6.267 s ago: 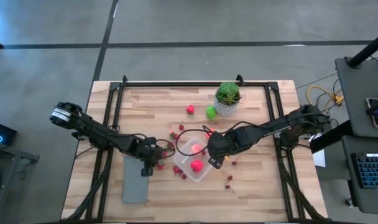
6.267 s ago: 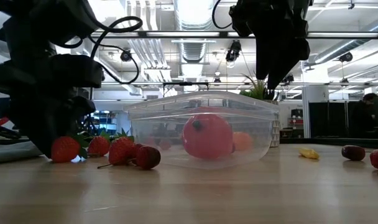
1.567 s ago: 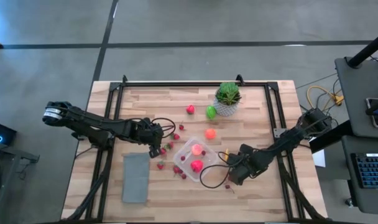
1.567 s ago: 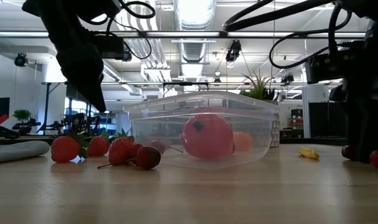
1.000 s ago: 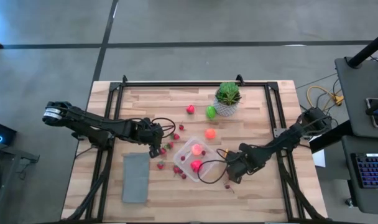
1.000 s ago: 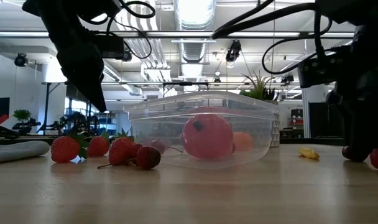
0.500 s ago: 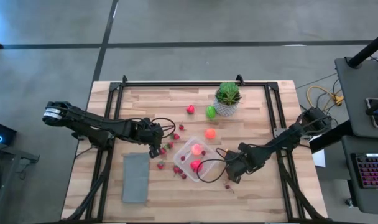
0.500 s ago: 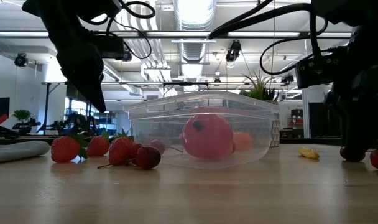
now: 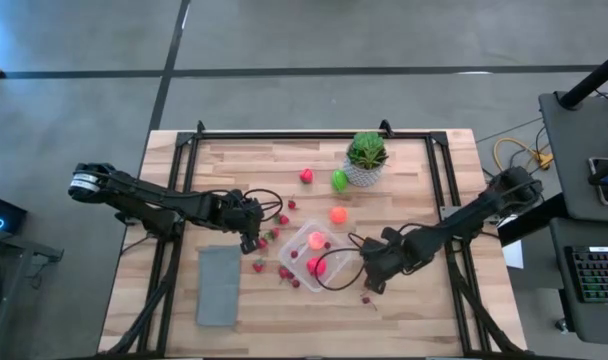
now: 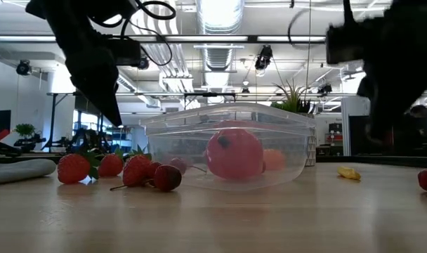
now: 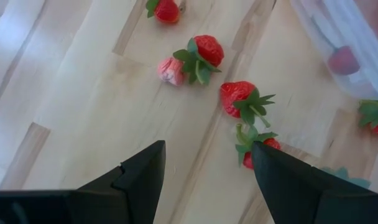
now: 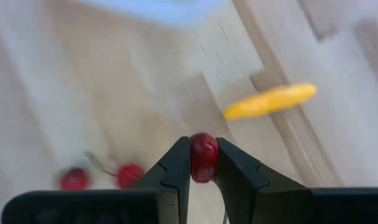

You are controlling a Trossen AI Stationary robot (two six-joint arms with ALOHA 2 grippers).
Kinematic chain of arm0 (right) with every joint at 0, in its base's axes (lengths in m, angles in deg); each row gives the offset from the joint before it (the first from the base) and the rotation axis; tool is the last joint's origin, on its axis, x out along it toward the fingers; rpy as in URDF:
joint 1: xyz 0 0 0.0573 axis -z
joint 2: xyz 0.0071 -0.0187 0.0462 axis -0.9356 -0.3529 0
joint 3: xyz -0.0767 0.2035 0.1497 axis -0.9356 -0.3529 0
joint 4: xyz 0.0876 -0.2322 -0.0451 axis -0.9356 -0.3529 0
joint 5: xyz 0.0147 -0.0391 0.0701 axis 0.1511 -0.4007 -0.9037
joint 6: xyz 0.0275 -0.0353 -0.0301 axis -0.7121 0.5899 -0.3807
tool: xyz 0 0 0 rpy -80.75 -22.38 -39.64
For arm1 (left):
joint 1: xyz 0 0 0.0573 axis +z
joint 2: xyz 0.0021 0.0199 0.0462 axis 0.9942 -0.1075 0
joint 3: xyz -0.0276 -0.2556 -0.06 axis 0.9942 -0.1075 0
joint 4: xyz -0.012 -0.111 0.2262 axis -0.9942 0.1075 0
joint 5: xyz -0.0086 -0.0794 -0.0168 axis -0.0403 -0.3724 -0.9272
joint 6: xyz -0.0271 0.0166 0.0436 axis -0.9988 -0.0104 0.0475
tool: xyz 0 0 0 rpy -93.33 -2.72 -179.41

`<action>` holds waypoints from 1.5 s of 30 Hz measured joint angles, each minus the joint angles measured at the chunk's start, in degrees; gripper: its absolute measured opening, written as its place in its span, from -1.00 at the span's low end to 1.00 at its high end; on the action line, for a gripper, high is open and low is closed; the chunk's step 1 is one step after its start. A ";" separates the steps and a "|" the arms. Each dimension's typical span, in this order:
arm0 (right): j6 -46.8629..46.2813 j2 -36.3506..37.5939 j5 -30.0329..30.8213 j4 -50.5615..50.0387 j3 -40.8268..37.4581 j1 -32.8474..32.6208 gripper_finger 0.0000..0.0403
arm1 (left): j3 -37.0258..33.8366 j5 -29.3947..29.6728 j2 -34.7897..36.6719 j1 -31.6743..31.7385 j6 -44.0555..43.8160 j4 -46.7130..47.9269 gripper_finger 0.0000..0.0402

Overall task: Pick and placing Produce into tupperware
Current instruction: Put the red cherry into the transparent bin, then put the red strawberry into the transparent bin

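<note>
Here, a small dark-red cherry [image 12: 203, 157] sits pinched between the right gripper's [image 12: 203, 163] fingers.
Left gripper [image 11: 206, 163] hovers unclenched above strawberries [image 11: 240, 97] beside the clear tupperware [image 9: 306, 252].

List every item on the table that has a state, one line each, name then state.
right tool: shut on a dark red cherry, lifted off the table
left tool: open, empty, above the strawberries
tupperware: lidless, upright, holding a big red fruit
yellow piece: lying loose on the table
potted plant: upright
</note>
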 joint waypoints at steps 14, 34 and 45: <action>12.20 4.21 -10.41 14.69 3.82 15.38 -0.69 | -0.92 -1.32 -0.02 0.11 1.40 -5.46 0.11; 16.19 -10.96 -15.57 8.69 17.83 19.05 -0.17 | -1.01 -7.15 -3.68 0.24 -2.46 -3.54 0.11; 12.84 -0.03 0.83 0.93 18.25 19.07 0.29 | -0.55 -11.46 -3.52 0.20 -29.26 -1.79 0.11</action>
